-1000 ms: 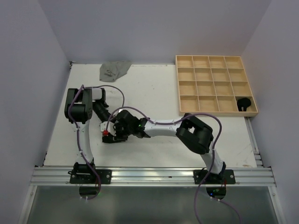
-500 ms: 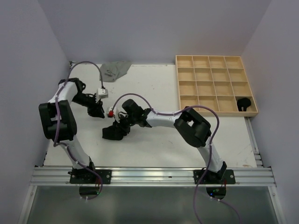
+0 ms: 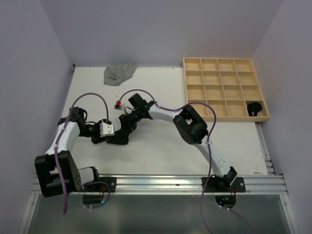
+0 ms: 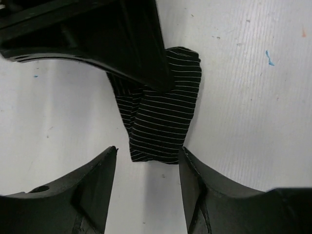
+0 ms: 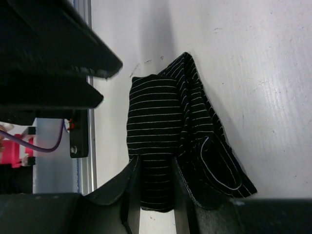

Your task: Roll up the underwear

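A black, thin-striped underwear (image 3: 119, 138) lies folded in a narrow bundle on the white table, left of the middle. My right gripper (image 3: 126, 130) comes at it from the far side and is shut on one folded layer (image 5: 157, 185); a loose fold (image 5: 214, 161) hangs beside the right finger. My left gripper (image 3: 109, 135) hangs above the table at the bundle's left end. In the left wrist view its jaws stand open (image 4: 147, 156), and the cloth's end (image 4: 161, 122) lies just between the fingertips, not pinched. A plain grey underwear (image 3: 118, 74) lies crumpled at the table's back edge.
A wooden grid tray (image 3: 224, 62) stands at the back right, with a rolled black piece (image 3: 255, 108) in its near right cell. The metal rail (image 3: 161, 183) with both arm bases runs along the near edge. Walls close in on the left, back and right.
The left arm swung out to the back left, then came back higher beside the striped underwear, its jaws opening wider. The right gripper shifted back with the cloth still pinched.
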